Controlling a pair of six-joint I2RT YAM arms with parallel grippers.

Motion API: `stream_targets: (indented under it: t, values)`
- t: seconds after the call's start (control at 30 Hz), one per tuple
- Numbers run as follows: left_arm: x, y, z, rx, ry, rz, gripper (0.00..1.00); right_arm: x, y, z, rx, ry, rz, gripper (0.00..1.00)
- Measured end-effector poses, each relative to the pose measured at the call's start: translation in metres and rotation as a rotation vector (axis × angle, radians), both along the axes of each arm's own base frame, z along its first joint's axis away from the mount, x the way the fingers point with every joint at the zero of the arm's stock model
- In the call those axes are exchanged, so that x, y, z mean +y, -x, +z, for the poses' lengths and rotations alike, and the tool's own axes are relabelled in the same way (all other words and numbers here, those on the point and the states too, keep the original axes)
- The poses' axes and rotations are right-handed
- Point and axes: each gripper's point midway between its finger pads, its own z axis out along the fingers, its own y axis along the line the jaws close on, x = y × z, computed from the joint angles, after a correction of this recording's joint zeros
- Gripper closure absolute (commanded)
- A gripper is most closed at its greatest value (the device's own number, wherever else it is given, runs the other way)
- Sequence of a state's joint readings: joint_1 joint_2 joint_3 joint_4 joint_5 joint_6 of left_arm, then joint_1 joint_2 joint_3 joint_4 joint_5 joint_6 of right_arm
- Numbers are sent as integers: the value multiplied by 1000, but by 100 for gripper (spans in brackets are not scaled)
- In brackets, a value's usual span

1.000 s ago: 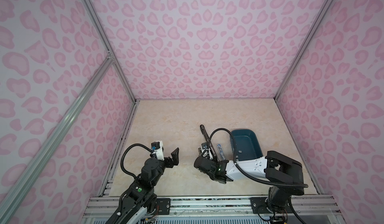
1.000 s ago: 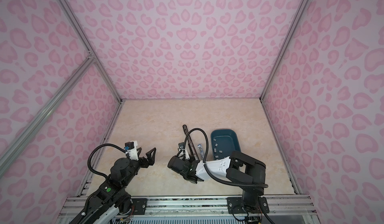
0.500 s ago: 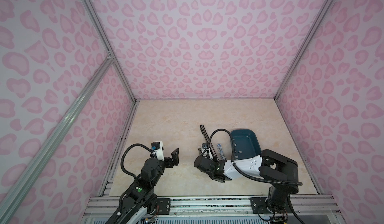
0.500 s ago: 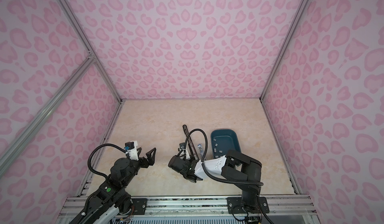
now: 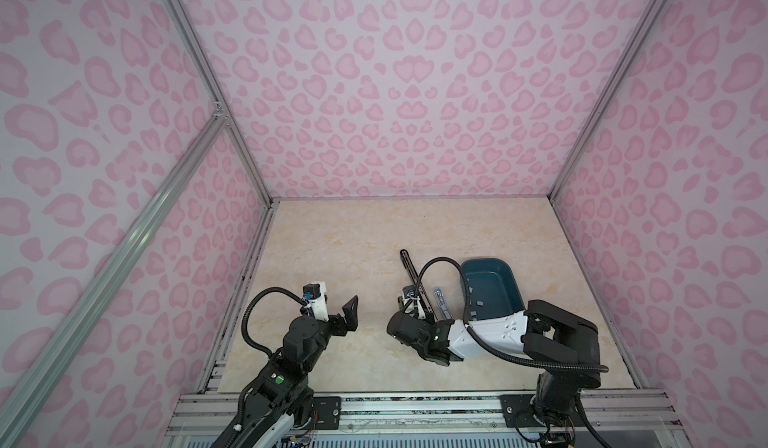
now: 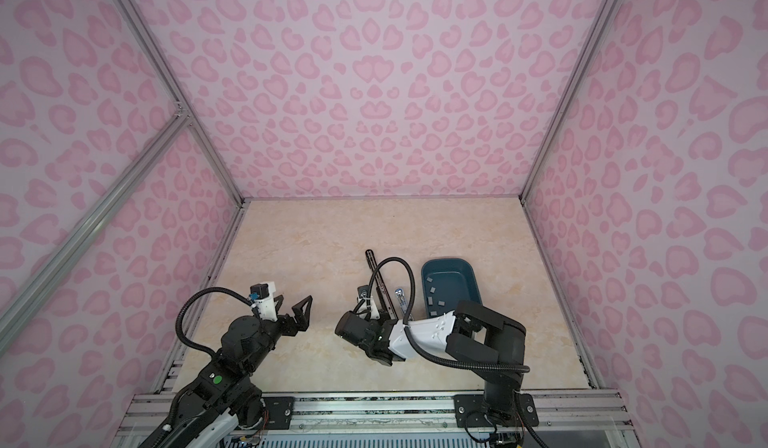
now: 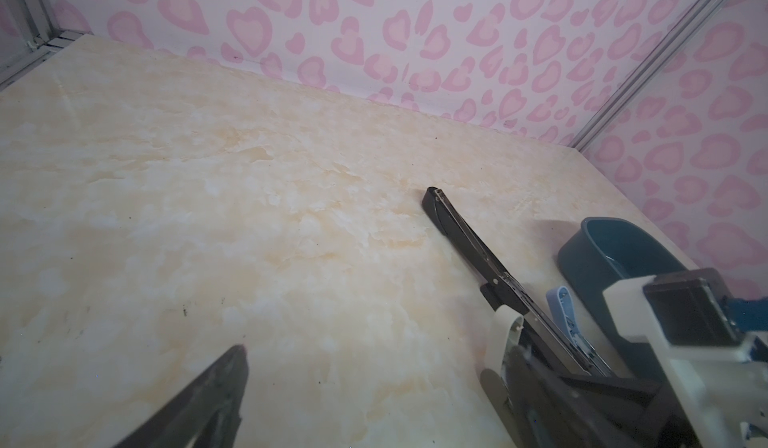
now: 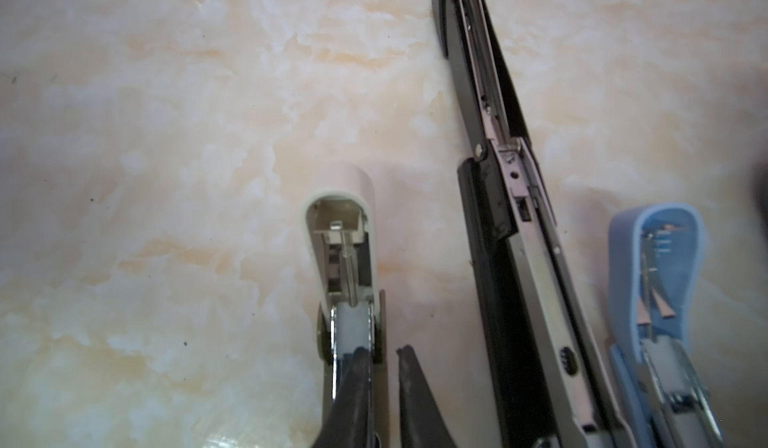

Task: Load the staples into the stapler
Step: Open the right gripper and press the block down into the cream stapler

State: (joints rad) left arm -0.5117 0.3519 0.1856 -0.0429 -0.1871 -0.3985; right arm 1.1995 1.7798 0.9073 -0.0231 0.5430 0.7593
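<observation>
The right gripper is sitting narrow at the open white stapler; I cannot tell if it is pinching. Past the black stapler beside it, the staples are lying in a bin. The left gripper is hanging wide.

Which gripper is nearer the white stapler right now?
Right. The right gripper is over the white stapler; the left gripper hangs well apart from it.
</observation>
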Motion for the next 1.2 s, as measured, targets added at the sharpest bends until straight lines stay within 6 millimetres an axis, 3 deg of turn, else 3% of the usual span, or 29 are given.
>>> stream_targets:
  t: [0.23, 0.7, 1.03, 1.2]
  values:
    - [0, 0, 0, 0, 0, 0, 2, 0, 0, 1, -4, 8, 7, 84]
    - [0, 0, 0, 0, 0, 0, 2, -2, 7, -16, 31, 1, -1, 84]
    - [0, 0, 0, 0, 0, 0, 2, -1, 7, -16, 32, -7, -2, 84]
    - [0, 0, 0, 0, 0, -1, 2, -1, 8, -6, 25, -17, 1, 83]
